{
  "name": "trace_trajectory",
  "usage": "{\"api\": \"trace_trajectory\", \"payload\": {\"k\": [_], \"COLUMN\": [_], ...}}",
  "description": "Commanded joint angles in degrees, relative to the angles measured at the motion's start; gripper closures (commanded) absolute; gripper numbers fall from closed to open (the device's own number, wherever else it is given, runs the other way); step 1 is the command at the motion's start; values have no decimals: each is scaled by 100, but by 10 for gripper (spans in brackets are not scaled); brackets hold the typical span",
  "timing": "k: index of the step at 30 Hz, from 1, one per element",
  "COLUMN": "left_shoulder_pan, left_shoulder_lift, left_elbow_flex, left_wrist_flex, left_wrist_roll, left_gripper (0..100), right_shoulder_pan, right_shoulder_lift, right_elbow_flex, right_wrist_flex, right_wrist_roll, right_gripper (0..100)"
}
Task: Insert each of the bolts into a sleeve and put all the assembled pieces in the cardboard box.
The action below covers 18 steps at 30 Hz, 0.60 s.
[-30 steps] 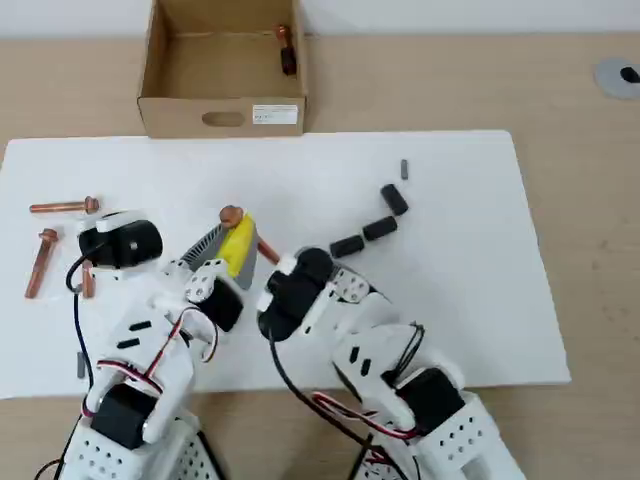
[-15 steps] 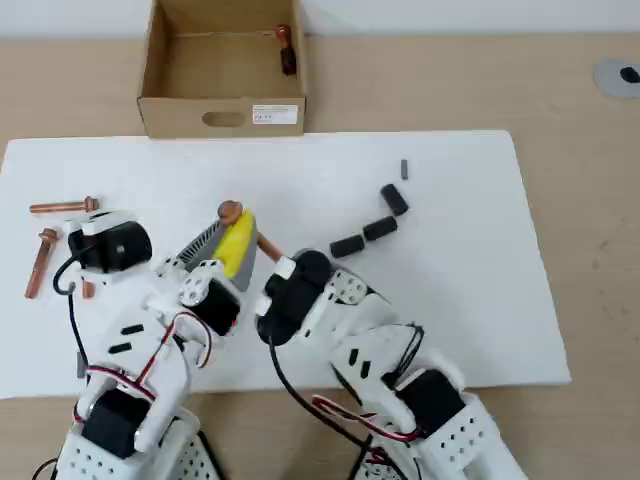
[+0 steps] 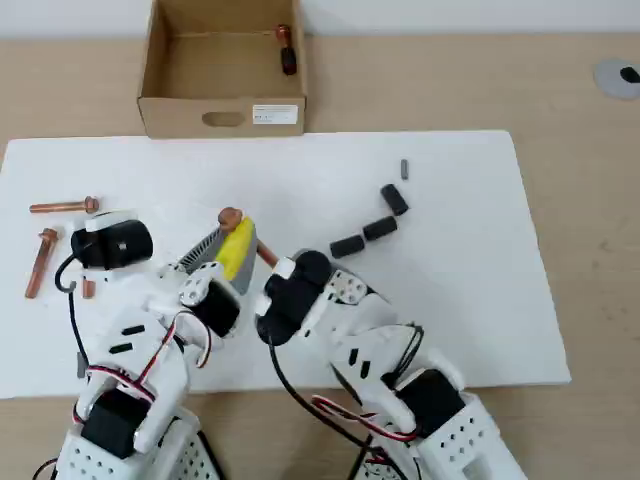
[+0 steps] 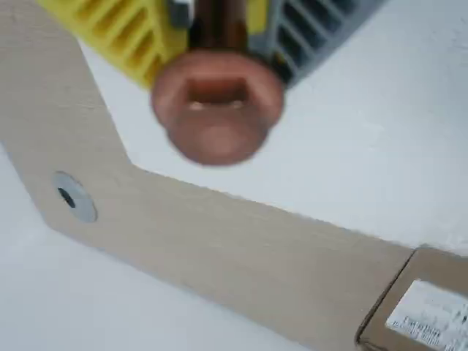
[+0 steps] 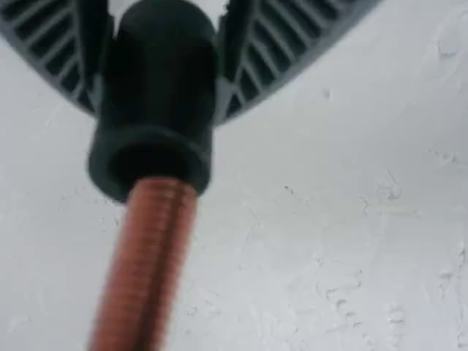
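On the white mat (image 3: 470, 280), spare bolts (image 3: 41, 264) lie left, loose sleeves (image 3: 347, 245) right.

The table (image 3: 580, 180) was brown wood. A big white mat (image 3: 450, 330) lay on it. The box (image 3: 170, 118) sat on the wood just past the mat's far edge. A grey disc (image 3: 617, 76) lay by the far corner. On the mat lay one bolt (image 3: 62, 207), a second bolt (image 3: 42, 262) near it, and three black sleeves (image 3: 380, 229) close together, well apart from the bolts.
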<state>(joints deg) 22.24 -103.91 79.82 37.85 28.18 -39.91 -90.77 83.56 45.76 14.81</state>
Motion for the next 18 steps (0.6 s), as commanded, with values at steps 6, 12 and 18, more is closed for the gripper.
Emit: {"api": "trace_trajectory", "payload": {"k": [6, 12, 18], "left_shoulder_pan": [-9, -9, 141], "left_shoulder_lift": [-57, -57, -57], "left_elbow_flex": [211, 448, 413], "left_wrist_flex": [-281, -510, -466], "left_wrist_roll": [158, 149, 158], "left_gripper": [998, 998, 998], "right_shoulder_pan": [-84, -84, -84], "right_shoulder_lift": [-75, -75, -75], "right_elbow_flex": [-338, -453, -435], "right_wrist_flex": [-149, -105, -132], "right_wrist_roll": [26, 26, 26], "right_gripper": [989, 989, 989]}}
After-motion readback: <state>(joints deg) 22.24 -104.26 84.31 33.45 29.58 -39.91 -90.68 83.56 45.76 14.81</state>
